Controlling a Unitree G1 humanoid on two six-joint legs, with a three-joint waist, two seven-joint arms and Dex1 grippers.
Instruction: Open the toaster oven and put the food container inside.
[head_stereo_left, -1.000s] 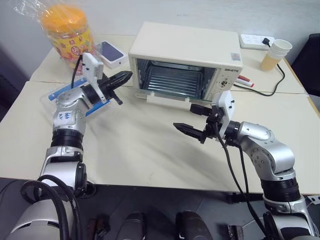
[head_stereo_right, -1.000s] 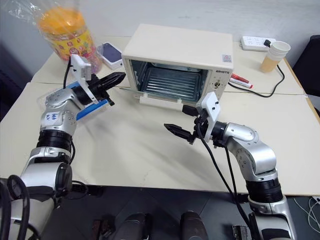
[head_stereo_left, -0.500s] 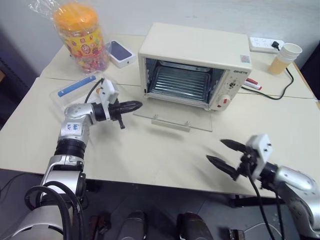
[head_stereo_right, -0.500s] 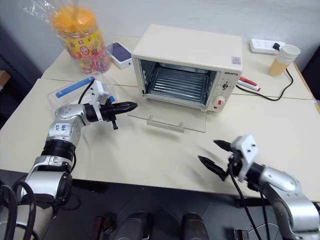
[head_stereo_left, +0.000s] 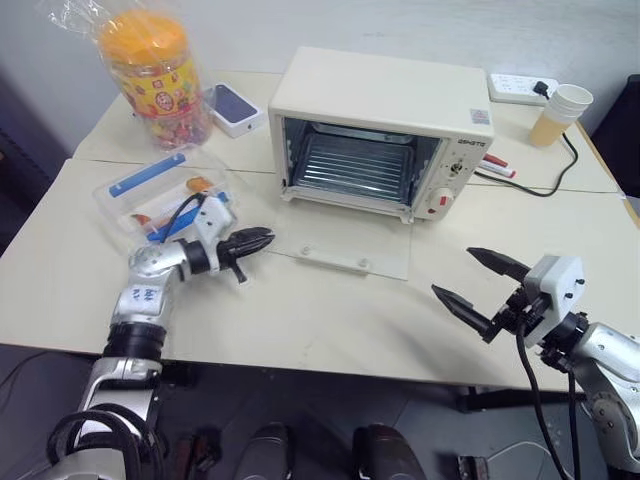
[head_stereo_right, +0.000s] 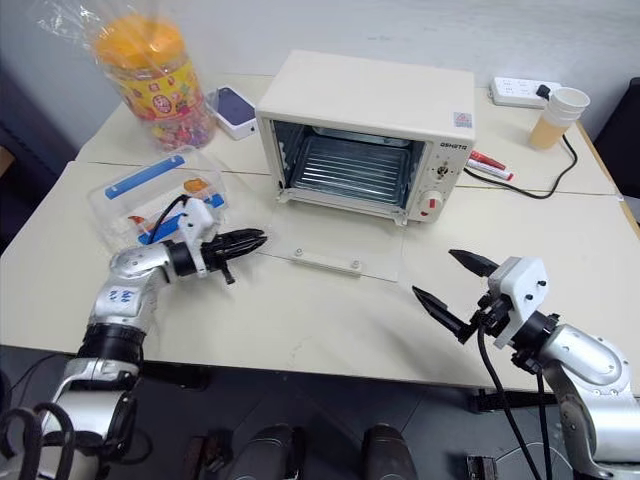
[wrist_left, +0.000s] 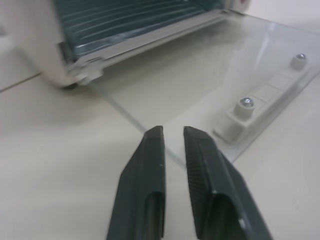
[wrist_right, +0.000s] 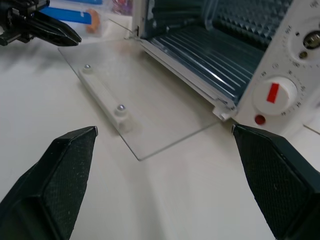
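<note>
The cream toaster oven (head_stereo_left: 380, 90) stands mid-table with its glass door (head_stereo_left: 340, 250) dropped flat onto the tabletop and the wire rack (head_stereo_left: 350, 165) exposed. The clear food container (head_stereo_left: 135, 200) with blue clips lies on the table left of the oven. My left gripper (head_stereo_left: 262, 238) hovers low between the container and the door's left corner. Its fingers (wrist_left: 155, 150) are parted by a narrow gap with nothing between them. My right gripper (head_stereo_left: 452, 272) is wide open and empty near the table's front right, pointing toward the door.
A tall orange-lidded candy jar (head_stereo_left: 150, 70) and a small white box with a dark top (head_stereo_left: 230, 108) stand at the back left. A paper cup (head_stereo_left: 560, 112), a power strip (head_stereo_left: 515, 85), a black cable (head_stereo_left: 560, 170) and a red pen (head_stereo_left: 497, 162) sit right of the oven.
The oven door went from partly lowered to flat on the table. My left gripper sank, drew back from the door and parted slightly. My right gripper pulled back toward the front right.
</note>
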